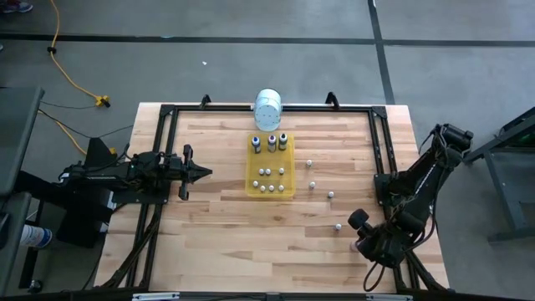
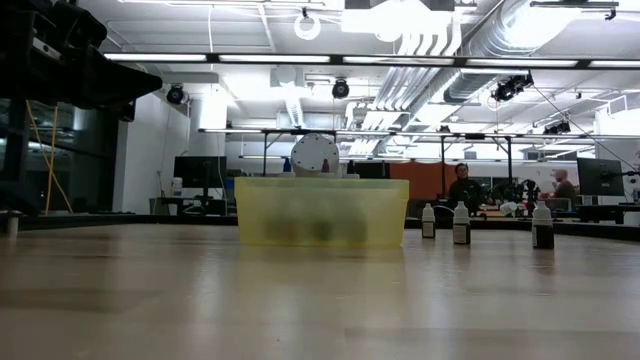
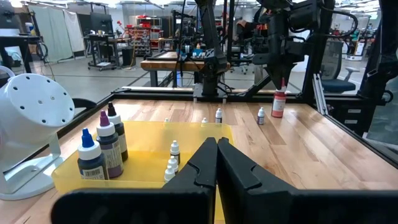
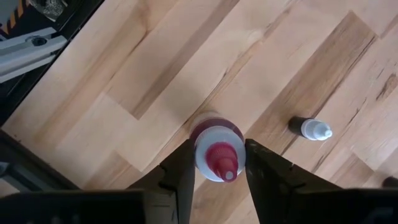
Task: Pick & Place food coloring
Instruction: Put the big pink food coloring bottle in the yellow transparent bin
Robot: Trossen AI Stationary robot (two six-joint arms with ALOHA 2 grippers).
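Closed left fingers [image 3: 216,163] face the yellow tray [image 3: 143,138] — three tall bottles [image 3: 102,149] inside.

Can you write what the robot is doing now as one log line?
right gripper: around red-capped food coloring bottle | left gripper: shut, waiting | yellow plastic tray: holds bottles

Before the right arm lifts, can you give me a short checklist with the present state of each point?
1. Right gripper around the red-capped bottle with reddish body: ok.
2. Fingers firmly clamped on it: cannot tell.
3. Bottle upright on the wooden table: ok.
4. Small dark bottle with white cap lies apart from the fingers: ok.
5. Yellow rectangular tray has free space: ok.
6. Left gripper shut, waiting left of the tray: ok.
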